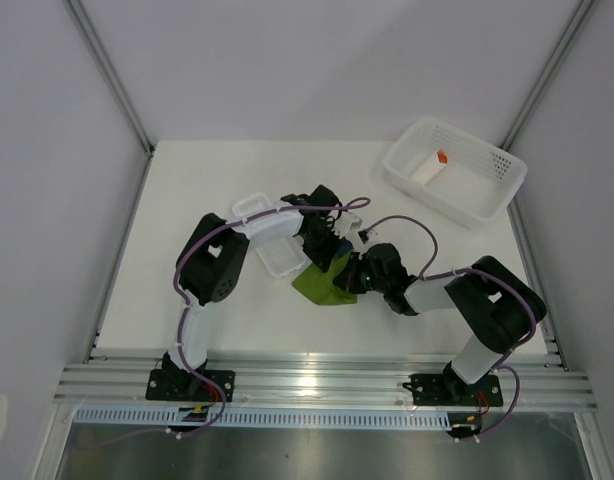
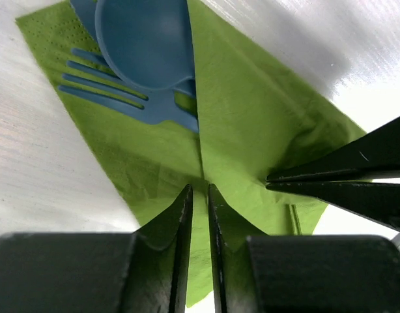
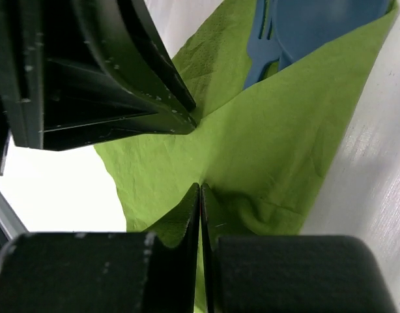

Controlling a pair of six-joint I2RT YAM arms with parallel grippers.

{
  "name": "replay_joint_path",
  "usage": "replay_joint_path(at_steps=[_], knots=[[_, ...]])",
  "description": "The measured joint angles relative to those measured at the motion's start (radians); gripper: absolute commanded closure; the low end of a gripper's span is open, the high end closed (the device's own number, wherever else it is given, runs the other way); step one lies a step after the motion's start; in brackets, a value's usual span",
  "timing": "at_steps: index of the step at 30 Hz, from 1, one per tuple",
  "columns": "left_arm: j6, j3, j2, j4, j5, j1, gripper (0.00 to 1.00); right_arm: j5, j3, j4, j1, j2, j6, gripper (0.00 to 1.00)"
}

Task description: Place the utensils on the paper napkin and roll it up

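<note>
I count one green napkin [image 1: 322,283], one blue spoon [image 2: 144,42] and one blue fork [image 2: 115,91], and I have two claws on the job. My left claw [image 2: 200,189] is closed down to a thin slit, and a raised fold of the napkin runs up into that slit, so I have the paper pinched there. My right claw [image 3: 200,189] is shut tight, its fingers pressed together on another fold of the same napkin. The two claws meet over the sheet, tips just beside each other, and each shows as a dark wedge in the other's wrist camera. The napkin lies crumpled on the white table [image 1: 167,300] between my two arms, partly folded over itself. The spoon and fork lie on the napkin beyond my fingertips, the spoon bowl on top of the fork. One flap of paper covers their handles, leaving the bowl and the prongs bare. Away from my claws I count one narrow white tray [image 1: 285,262], just beside the napkin on my left and partly under my left arm. One white basket [image 1: 467,210] stands at the far right corner, well apart, with one white piece [image 1: 432,165] with an orange tip inside it.
</note>
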Motion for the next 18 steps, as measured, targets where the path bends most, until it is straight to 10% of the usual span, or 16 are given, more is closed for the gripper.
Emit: replay_joint_path(at_steps=[18], knots=[[0.042, -0.131, -0.129, -0.031, -0.058, -0.002, 0.57, 0.082, -0.048, -0.003, -0.012, -0.029, 0.105, 1.0]])
